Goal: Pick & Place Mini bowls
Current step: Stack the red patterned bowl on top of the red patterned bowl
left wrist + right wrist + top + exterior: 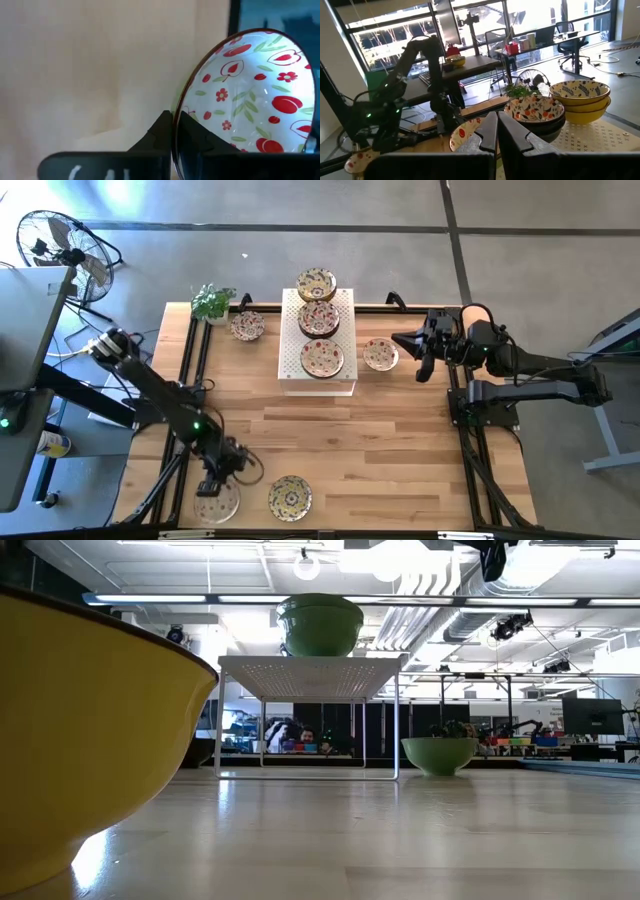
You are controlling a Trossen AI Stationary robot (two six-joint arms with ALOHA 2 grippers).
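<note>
Our left gripper (215, 488) is down at the near left corner of the bench (400, 450), and its fingers (165, 131) are pinched on the rim of a little bowl (250, 95) with red fruit and green leaves, holding it face up, just off the bench. Another bowl (289, 497) sits just beside it on the bench. More bowls are stacked on the white rack (345, 385) in the middle, and one sits on each side of the rack. Our right gripper (420, 350) waits by the rack's right side with its fingers closed on nothing. We think the job now is to carry this bowl to the white rack. We should keep hold of it, lift it higher, keep it off its neighbor, and take it over to the rack.
</note>
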